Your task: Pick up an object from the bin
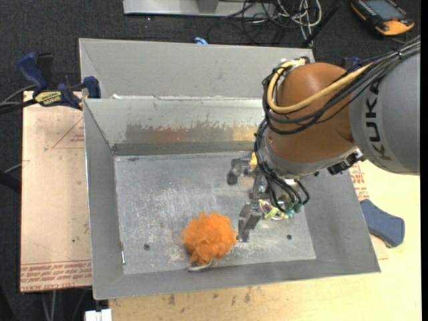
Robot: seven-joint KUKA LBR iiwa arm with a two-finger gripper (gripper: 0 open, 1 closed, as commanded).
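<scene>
An orange fluffy ball of loose fibres (208,238) lies on the bin floor near the front wall, a little left of the middle. My gripper (241,198) hangs low over the floor just right of it and is open, with nothing between its fingers. The near fingertip (245,225) stands right beside the ball's right edge, while the far fingertip (233,172) is well behind the ball, toward the back wall. A small pale bit pokes out from under the ball at its front edge.
The arm with its orange wrist cover and cables reaches in from the right and hides the bin's right rear part. Bare scuffed metal floor stretches left of and behind the ball.
</scene>
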